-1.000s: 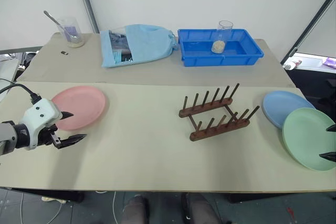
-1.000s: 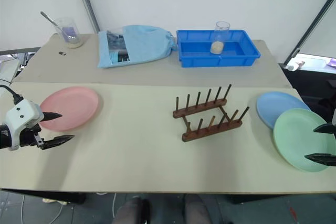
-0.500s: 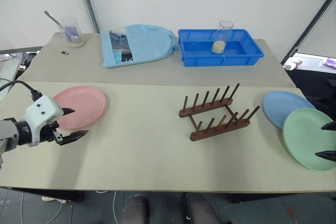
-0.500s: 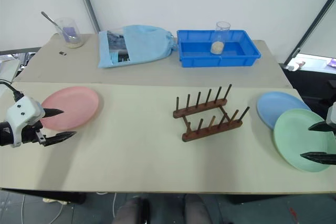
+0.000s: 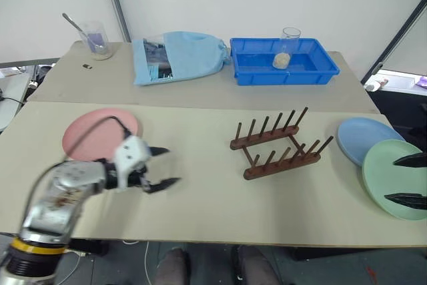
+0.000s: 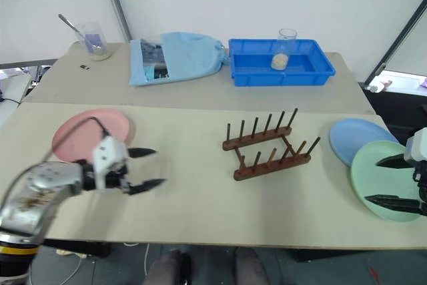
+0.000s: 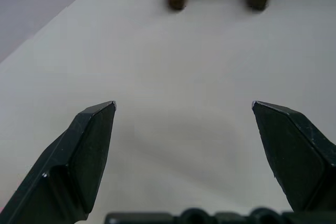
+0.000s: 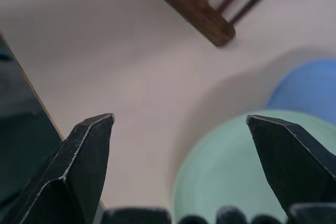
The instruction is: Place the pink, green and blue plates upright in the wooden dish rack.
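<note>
The left gripper [image 5: 165, 167] and right gripper [image 6: 387, 179] are both spread wide and empty, the right over the green plate [image 5: 392, 177]. Since a second ago the left has swung from beside the pink plate [image 5: 93, 135] toward the empty wooden dish rack [image 5: 279, 143], the blue plate [image 5: 363, 137] lying flat

My left gripper [image 5: 162, 167] looks smeared, and my left arm behind it too. It covers part of the near edge of the pink plate [image 5: 93, 133]. The green plate [image 5: 393, 177] lies over the near edge of the blue plate [image 5: 365, 138] and is cut by the frame edge. Of my right gripper [image 5: 408, 179], only the two fingers [image 5: 405, 199] enter the left eye view. What the glass [image 5: 288, 46] in the tray [image 5: 248, 70] holds is too small to tell.
</note>
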